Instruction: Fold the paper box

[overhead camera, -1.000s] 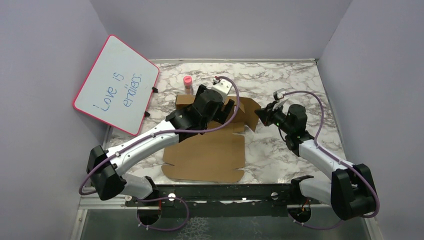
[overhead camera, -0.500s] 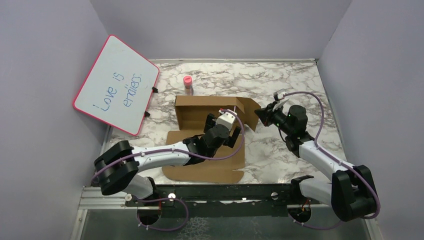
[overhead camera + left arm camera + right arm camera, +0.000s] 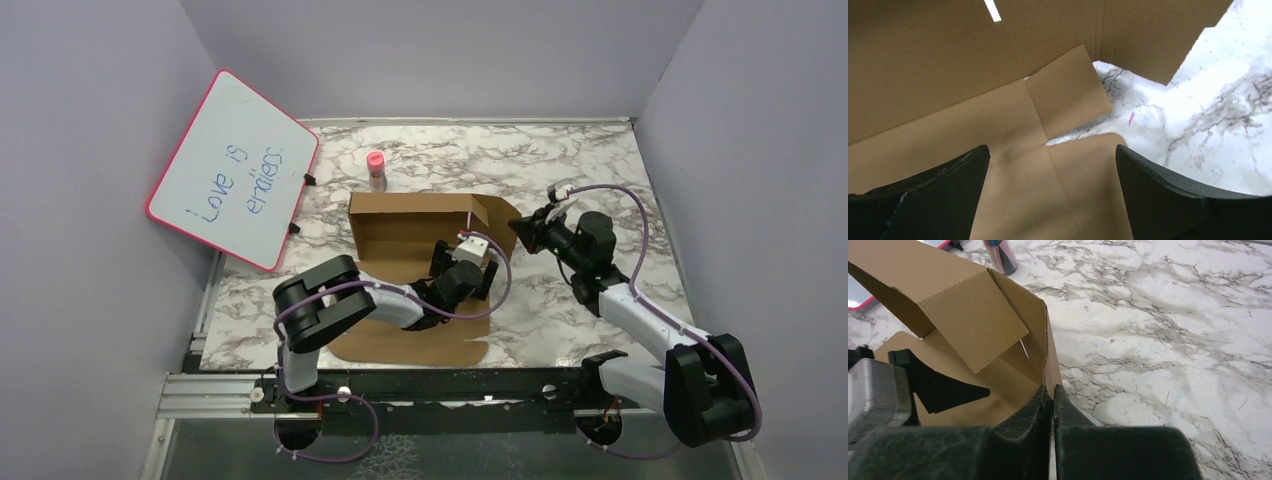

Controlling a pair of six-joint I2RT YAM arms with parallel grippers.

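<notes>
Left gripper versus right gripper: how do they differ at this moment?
The left gripper is open wide and holds nothing; the right gripper is pinched shut on an upright flap of the brown corrugated cardboard box. The left gripper points down over the box's flat panel; the right gripper sits at its right edge. Both aim at the same box.

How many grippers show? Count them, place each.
2. The left gripper is open above the box floor; the right gripper is shut on its right flap. None seems hidden.

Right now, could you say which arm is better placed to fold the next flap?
Left, probably: the left claw hangs open over the box, while the right claw is shut on its side wall.
</notes>
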